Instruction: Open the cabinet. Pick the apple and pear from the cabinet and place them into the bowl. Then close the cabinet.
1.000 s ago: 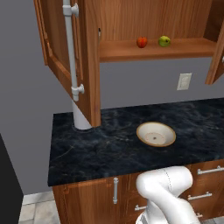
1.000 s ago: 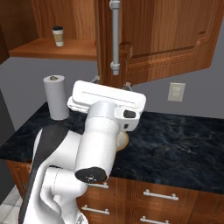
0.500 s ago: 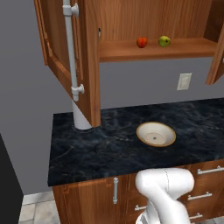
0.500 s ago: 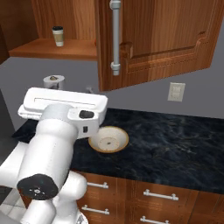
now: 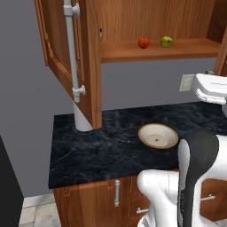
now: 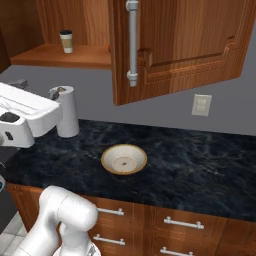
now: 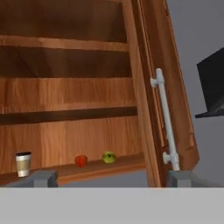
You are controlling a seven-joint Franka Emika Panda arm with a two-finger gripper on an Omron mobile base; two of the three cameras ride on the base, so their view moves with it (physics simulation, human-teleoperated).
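The cabinet (image 5: 133, 22) stands open, its left door (image 5: 71, 62) swung out over the counter and its right door (image 6: 175, 45) hanging forward. On its lowest shelf the red apple (image 5: 143, 42) sits just left of the yellow-green pear (image 5: 166, 41). In the hand view the apple (image 7: 81, 160) and pear (image 7: 108, 157) lie far ahead, side by side. The tan-rimmed bowl (image 5: 158, 135) rests on the dark counter below, holding nothing. My gripper (image 7: 112, 179) is open, fingertips (image 7: 43, 178) wide apart, well short of the shelf. My hand (image 5: 212, 87) hangs to the right, above the counter.
A paper cup (image 6: 66, 41) stands on the same shelf, left of the fruit. A white paper-towel roll (image 6: 67, 112) stands at the counter's back left beneath the left door. A wall outlet (image 6: 201, 105) sits behind. The right door's bar handle (image 7: 166, 122) is close on my right.
The arm has swung up and sideways: in the right base view the hand slid from the middle to the far left, and it has risen at the right of the left base view.
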